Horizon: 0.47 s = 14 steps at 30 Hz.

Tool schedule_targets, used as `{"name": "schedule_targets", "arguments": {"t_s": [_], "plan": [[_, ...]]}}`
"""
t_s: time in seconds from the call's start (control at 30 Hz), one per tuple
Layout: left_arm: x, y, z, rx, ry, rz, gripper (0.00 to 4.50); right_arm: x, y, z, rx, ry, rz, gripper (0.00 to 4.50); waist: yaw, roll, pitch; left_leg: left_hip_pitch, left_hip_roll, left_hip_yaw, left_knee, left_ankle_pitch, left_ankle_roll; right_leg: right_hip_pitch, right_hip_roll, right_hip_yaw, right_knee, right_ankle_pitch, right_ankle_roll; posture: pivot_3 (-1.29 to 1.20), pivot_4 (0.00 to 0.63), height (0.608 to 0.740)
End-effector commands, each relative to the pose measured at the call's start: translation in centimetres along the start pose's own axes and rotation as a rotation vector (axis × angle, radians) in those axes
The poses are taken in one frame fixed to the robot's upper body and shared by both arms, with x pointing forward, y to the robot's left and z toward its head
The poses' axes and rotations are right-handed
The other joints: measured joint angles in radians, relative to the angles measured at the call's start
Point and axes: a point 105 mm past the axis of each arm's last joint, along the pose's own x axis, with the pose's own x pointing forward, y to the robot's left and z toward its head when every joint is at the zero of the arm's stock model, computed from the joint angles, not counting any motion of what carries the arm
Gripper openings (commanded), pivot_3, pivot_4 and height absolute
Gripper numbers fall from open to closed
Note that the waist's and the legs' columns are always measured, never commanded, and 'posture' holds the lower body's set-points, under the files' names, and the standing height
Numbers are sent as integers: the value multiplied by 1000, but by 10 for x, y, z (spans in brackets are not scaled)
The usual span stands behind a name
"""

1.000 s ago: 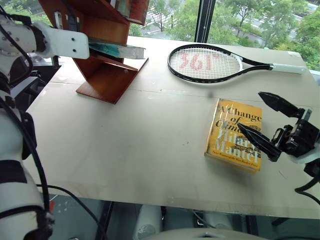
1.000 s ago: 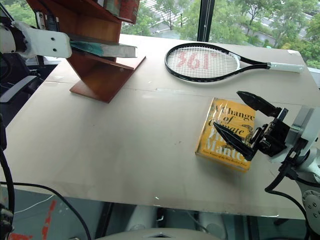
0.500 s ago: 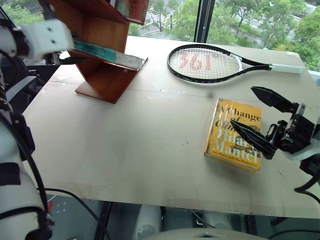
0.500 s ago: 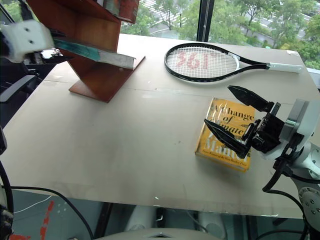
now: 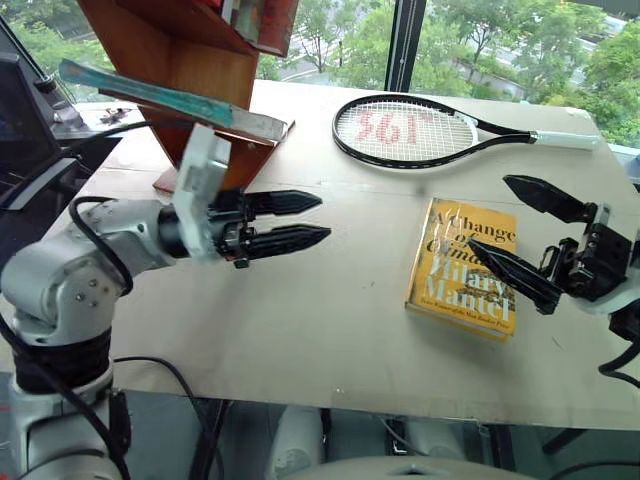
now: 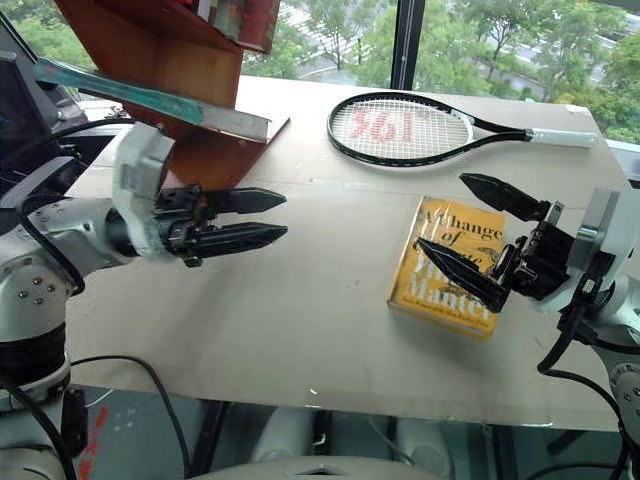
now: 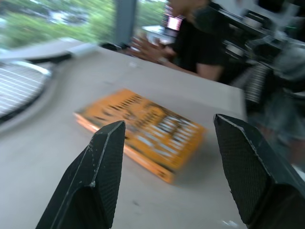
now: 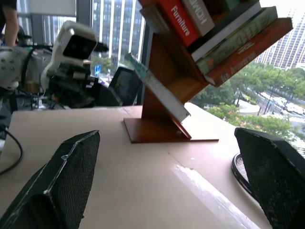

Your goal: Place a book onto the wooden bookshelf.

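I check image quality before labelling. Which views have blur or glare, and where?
Left wrist view: the yellow book and the person behind are smeared by motion blur. Left eye view: the racket is sharp, daylight sheen on the table. Right wrist view: bright windows behind the wooden bookshelf.

Yellow-orange book (image 5: 463, 268) flat on bench (image 5: 300, 300). Tennis racket (image 5: 405, 129) flat near bench far edge, well apart from yellow-orange book. Person (image 7: 200, 33) beyond bench.

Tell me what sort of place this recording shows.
Probably an upper-floor office or lab: a table beside tall windows over trees and towers, office chairs behind, a person seated nearby.
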Motion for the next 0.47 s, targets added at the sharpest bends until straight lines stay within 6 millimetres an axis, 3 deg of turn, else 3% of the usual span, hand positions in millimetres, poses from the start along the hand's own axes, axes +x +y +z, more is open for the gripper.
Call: {"name": "schedule_targets", "arguments": {"t_s": [0.03, 0.13, 0.27, 0.47], "plan": [[6, 8, -29, 16, 4, 131, 3019, -27, -16, -21, -34, 128, -104, 4500, 11, 0, 0, -1, -1, 2, 0, 0, 1, -1, 0, 1, -1, 0, 0, 0, 150, 739], [-6, 13, -60, -25, 50, 210, 3019, -58, -26, -36, -31, 228, -170, 4500, 13, 0, 0, -2, 0, 2, 1, 0, 1, -3, 1, 2, -1, 0, -1, 0, 150, 739], [-37, 15, -101, -32, 199, 287, 3019, -101, -35, -53, -34, 367, -278, 4500, 11, 3, -2, -1, 1, 3, -2, -1, 1, -3, 1, 2, -1, -2, -4, 0, 150, 739], [-60, 15, -120, -23, 309, 265, 3019, -129, -36, -70, -36, 482, -333, 4500, 13, 4, -2, 0, 2, 4, -4, -1, 1, -5, -3, 2, -3, -2, -5, 0, 150, 739]]}}
